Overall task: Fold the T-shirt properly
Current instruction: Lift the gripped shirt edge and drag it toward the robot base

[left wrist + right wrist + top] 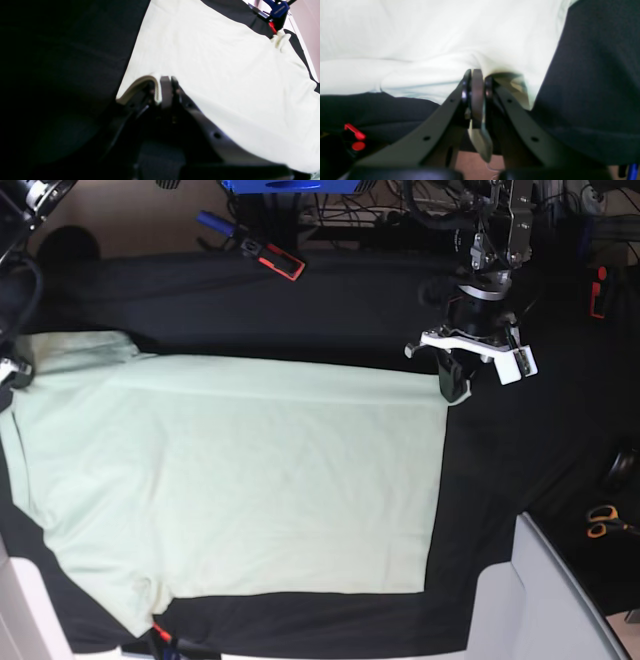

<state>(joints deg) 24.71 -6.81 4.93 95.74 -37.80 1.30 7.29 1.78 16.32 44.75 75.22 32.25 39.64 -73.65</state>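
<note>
The pale mint-green T-shirt (250,470) lies spread flat on the black table cloth (350,300), hem to the right and sleeves to the left. My left gripper (455,388) is shut on the hem's far right corner. In the left wrist view, the T-shirt (225,75) has its edge curled up between the closed fingers of that gripper (165,86). My right gripper (14,372) is at the far left edge, by the upper sleeve. In the right wrist view, this gripper (477,77) is shut on a pinched fold of the T-shirt (420,37).
A red and black tool (272,258) and a blue item (210,222) lie at the back of the table. Orange-handled scissors (605,520) lie at the right. A pale grey box (550,600) stands at the front right corner. A red part (160,635) shows by the lower sleeve.
</note>
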